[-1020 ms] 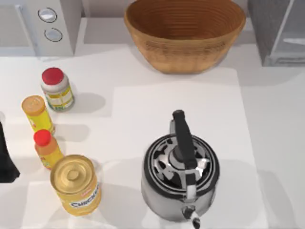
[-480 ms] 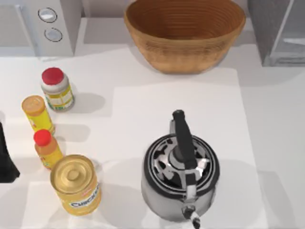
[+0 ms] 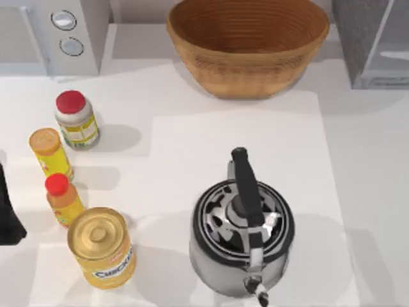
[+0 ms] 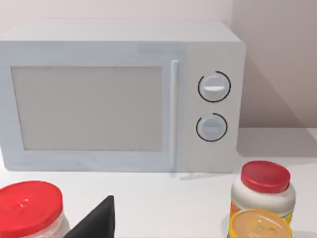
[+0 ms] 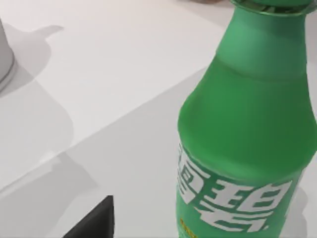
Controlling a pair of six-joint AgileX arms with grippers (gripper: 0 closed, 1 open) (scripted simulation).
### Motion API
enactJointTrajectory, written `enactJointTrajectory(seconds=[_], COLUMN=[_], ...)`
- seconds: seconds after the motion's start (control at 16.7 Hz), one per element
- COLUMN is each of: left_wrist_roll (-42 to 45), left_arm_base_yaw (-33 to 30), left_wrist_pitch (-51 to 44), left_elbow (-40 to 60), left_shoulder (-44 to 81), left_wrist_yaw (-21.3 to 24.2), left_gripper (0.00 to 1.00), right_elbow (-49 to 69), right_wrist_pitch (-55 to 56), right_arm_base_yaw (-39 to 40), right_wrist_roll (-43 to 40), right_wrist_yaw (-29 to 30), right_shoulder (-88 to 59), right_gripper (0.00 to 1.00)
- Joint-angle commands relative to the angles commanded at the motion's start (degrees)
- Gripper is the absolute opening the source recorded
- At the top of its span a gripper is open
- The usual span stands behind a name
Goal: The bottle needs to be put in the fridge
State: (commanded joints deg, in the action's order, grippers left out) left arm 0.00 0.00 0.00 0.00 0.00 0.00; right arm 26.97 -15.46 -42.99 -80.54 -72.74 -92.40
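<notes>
A green bottle (image 5: pixel 247 124) with a white-lettered label stands upright on the white table, close in front of my right wrist camera. A dark part of my right gripper (image 5: pixel 94 220) sits low beside it, apart from the bottle. The fridge (image 3: pixel 377 38), a dark grey box with a pale glassy front, stands at the table's back right corner. My left arm (image 3: pixel 9 211) rests at the table's left edge, and a dark tip of the left gripper (image 4: pixel 96 220) points toward the jars and the microwave.
A steel kettle (image 3: pixel 241 230) stands front centre and a wicker basket (image 3: pixel 248 45) at the back. A white microwave (image 3: pixel 54 35) fills the back left. A red-lidded jar (image 3: pixel 75 119), a yellow-lidded bottle (image 3: pixel 50 152), a small red-capped bottle (image 3: pixel 62 199) and a yellow can (image 3: pixel 102 247) crowd the left.
</notes>
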Motion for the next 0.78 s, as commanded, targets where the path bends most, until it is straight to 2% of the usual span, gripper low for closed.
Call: enactJointTrajectory(seconds=[0.48,0.78], left_wrist_roll=[0.00,0.00], left_arm_base_yaw=[0.00,0.00], left_wrist_pitch=[0.00,0.00], left_elbow=[0.00,0.00], left_shoulder=[0.00,0.00], left_wrist_yaw=[0.00,0.00], left_gripper=[1.00,1.00], right_elbow=[-7.67,-9.10], right_wrist_pitch=[33.03,42.44], right_arm_base_yaw=[8.30,11.41], right_wrist_roll=[25.04,32.48], right_wrist_yaw=[3.17,5.00], right_shoulder=[-1.73,-2.79], right_gripper=[1.00,1.00])
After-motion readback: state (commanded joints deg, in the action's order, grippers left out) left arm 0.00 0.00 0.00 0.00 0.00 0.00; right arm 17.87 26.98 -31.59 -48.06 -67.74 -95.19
